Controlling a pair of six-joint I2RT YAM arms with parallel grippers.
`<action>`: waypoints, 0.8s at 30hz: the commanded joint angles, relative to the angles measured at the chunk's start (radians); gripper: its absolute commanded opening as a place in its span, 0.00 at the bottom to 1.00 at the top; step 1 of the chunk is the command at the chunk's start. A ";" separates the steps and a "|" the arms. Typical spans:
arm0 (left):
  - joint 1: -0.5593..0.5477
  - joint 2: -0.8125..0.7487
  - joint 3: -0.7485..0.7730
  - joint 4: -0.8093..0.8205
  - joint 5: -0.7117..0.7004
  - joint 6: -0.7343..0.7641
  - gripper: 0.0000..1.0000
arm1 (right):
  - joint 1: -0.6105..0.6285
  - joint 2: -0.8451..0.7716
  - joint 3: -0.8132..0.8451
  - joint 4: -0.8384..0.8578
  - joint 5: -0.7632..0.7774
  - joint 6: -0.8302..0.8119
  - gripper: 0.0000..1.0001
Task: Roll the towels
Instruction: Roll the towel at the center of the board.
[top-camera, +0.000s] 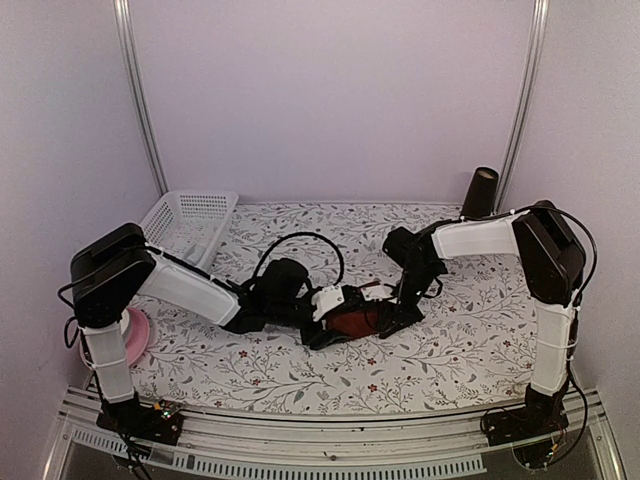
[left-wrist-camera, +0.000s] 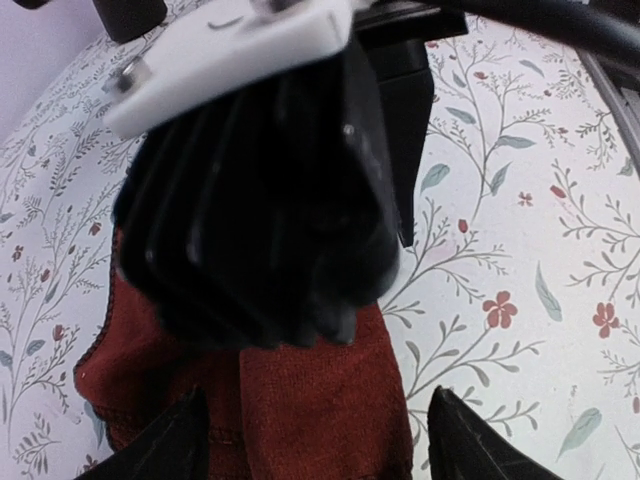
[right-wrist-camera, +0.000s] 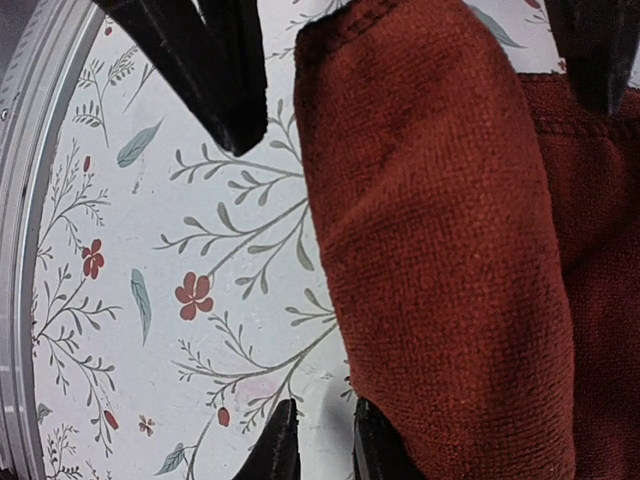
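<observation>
Two pincers of mine meet over the maroon towel, which lies doubled over on itself near the middle of the table, a little toward six o'clock. My left pincer stands wide open and grips nothing, one finger above the towel, the other over bare cloth just beside it. My right pincer is all but closed, with only a slit between its fingers and nothing in it; one finger touches the towel's edge.

A white tablecloth printed with leafy sprigs and small red flowers covers the table. A white slotted basket sits at ten o'clock, a dark cup at one o'clock, and a pink round thing at eight o'clock. Pale lilac walls with metal poles close in the space.
</observation>
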 joint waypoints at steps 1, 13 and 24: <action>-0.008 0.007 0.014 0.027 -0.048 0.025 0.72 | -0.015 0.005 0.011 0.029 0.008 0.054 0.18; 0.001 0.089 0.085 -0.072 -0.043 0.007 0.52 | -0.023 -0.010 -0.001 0.049 0.005 0.059 0.23; 0.095 0.120 0.151 -0.153 0.249 -0.127 0.09 | -0.025 -0.131 -0.138 0.222 0.037 0.016 0.33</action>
